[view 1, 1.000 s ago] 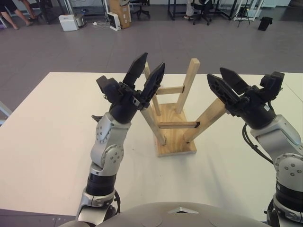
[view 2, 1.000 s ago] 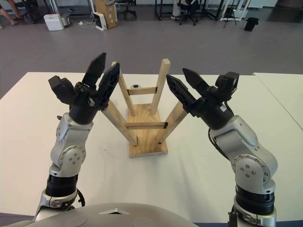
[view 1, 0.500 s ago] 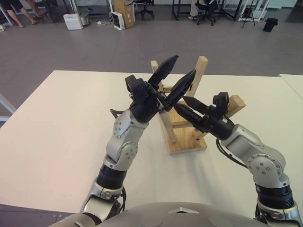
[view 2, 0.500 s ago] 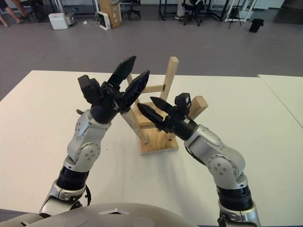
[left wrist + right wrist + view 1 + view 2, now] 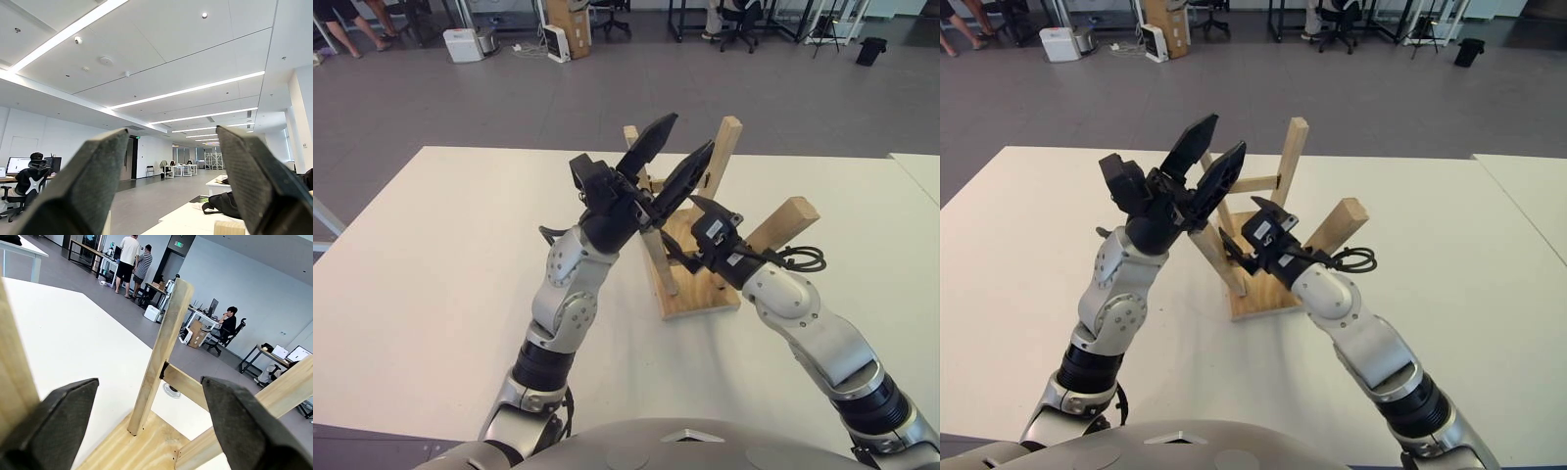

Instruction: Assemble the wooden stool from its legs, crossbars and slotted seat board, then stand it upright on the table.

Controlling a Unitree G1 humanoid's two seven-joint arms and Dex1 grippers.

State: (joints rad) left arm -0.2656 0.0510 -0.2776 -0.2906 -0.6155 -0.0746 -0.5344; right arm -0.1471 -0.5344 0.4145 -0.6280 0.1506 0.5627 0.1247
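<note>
Sitting inverted, stool (image 5: 690,294) just ahead of right gripper (image 5: 149,382), fingers apart.

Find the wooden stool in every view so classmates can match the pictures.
Left eye view: stool upside down on the white table.
Right eye view: the same, centred.
Left wrist view: probably a leg tip beyond the open left gripper.
Right wrist view: legs and seat board beyond the open right gripper.
Shared landmark: the seat board lying flat.
</note>
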